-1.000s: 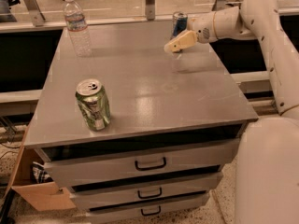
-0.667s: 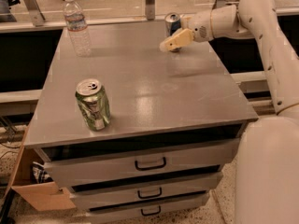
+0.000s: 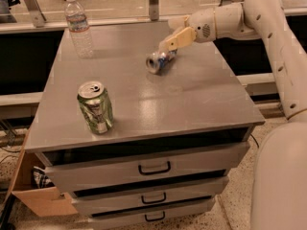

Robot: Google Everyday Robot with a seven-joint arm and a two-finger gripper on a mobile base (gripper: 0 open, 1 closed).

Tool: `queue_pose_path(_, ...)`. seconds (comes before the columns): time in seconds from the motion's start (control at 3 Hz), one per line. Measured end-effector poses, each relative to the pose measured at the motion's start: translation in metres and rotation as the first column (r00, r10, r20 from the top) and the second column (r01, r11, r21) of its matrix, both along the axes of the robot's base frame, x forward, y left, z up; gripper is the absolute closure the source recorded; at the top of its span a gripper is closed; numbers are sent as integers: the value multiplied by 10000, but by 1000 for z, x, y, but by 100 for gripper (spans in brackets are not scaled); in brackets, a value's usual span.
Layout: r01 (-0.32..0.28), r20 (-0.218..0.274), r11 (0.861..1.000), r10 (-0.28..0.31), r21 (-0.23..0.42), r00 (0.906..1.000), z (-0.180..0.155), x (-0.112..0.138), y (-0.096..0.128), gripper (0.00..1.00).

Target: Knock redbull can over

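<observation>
The redbull can (image 3: 159, 61) lies on its side on the grey cabinet top (image 3: 201, 95), its silver top facing front left. My gripper (image 3: 173, 39) hangs just above and behind the can, at the back centre right of the top, with its tan fingers (image 3: 176, 38) pointing down left toward it. The white arm reaches in from the right.
A wider green soda can (image 3: 95, 107) stands upright at the front left. A clear plastic water bottle (image 3: 78, 27) stands at the back left corner. The cabinet has drawers (image 3: 153, 168) below. A cardboard box (image 3: 36, 195) sits on the floor at the left.
The redbull can stood upright at the back by my gripper; now it lies tipped on its side, further left and forward. My gripper has swept left.
</observation>
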State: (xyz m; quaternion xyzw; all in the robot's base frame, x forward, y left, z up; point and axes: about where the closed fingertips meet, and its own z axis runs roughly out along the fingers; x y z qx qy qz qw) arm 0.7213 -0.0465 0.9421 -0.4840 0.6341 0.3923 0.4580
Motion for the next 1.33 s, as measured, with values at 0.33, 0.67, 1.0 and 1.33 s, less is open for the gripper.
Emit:
queue_pose_path(0.33,-200,-79,9996,201,178,9998,4,-13,-1,0)
queue_pose_path(0.67,164,229,9998,-167,126,9996,9,-17,-25,0)
queue_pose_path(1.0,777,899,9970,-770,-34,9930,20,-17,-63,0)
queue_pose_path(1.33,1380,1592,9903,-1335,-171,9782,35,-18,-103,0)
